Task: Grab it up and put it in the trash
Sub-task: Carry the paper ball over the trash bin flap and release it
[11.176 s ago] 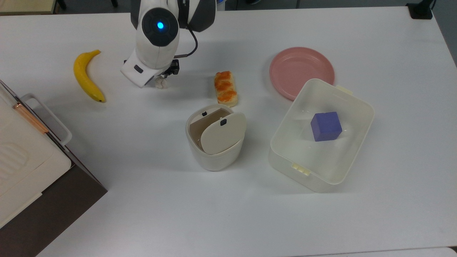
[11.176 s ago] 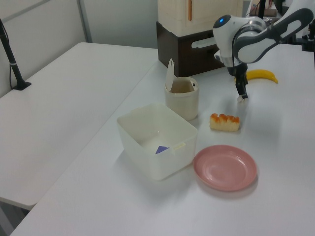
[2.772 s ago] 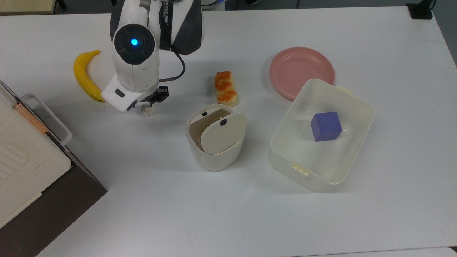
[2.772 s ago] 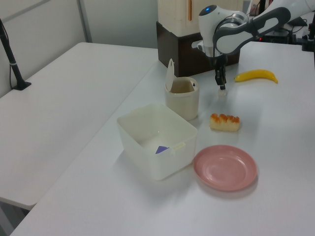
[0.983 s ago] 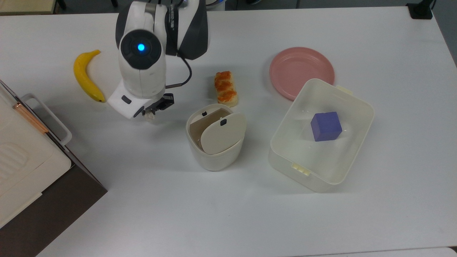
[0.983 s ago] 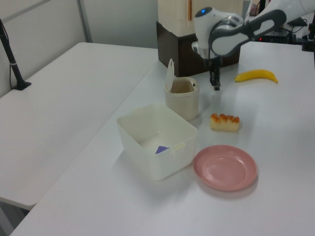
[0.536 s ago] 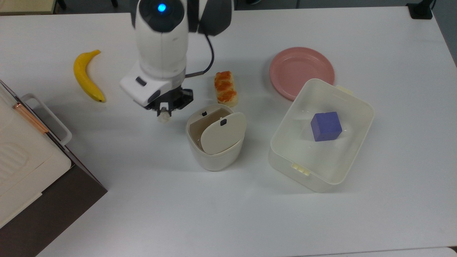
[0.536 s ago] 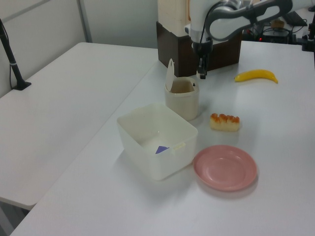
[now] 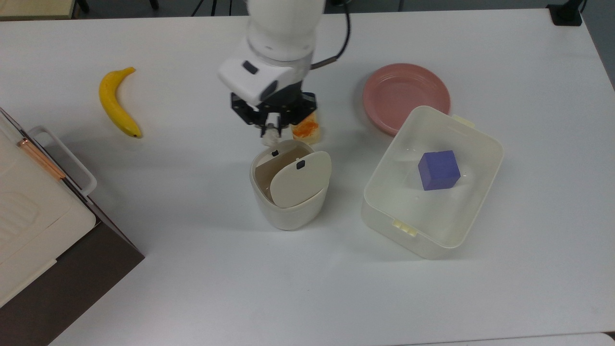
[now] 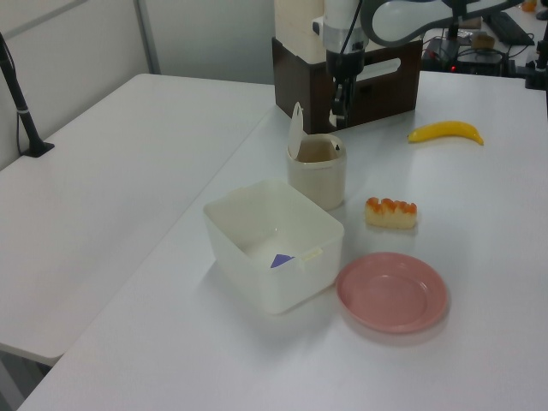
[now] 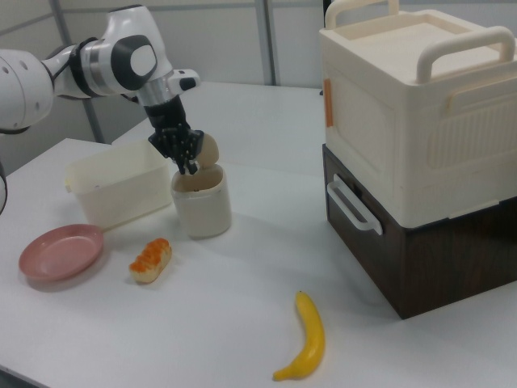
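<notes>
- Your jaws (image 9: 272, 130) are clamped on the tiny crumpled white paper wad (image 9: 269, 138), which hangs in the air at their tips.
- Directly beneath them in the top view sits the small cream-white round plastic bin with a swing lid (image 9: 288, 190); the wad is over its far rim, beside the tilted lid (image 10: 295, 130).
- Just to the top view's right of your jaws lies the orange-topped bread slice (image 9: 307, 129) on the white counter (image 9: 192, 269).
- The yellow banana (image 9: 115, 103) lies well off to the top view's left.
</notes>
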Motion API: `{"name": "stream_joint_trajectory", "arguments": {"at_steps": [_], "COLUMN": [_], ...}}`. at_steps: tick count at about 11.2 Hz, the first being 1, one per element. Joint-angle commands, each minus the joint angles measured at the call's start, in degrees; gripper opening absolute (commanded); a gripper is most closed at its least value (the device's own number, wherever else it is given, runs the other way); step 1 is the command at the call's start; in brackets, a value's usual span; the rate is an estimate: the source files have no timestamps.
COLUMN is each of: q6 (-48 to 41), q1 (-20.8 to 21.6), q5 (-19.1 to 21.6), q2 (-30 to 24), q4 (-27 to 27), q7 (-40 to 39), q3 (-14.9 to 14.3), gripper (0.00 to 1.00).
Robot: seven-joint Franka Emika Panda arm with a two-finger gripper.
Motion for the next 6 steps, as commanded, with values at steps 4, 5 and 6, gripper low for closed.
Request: {"name": "stream_joint_trajectory", "arguments": {"at_steps": [4, 5, 6], "q6": [5.1, 7.2, 7.9], "q1": [3.9, 4.0, 3.9], "q5": [-3.9, -4.6, -6.0], "q2": [2.1, 3.0, 4.4], "q4": [0.2, 0.2, 0.2], "q7": [9.9, 11.2, 12.4], "q3": [-0.3, -0.3, -0.3], "gripper": [0.0, 0.0, 0.0]}}
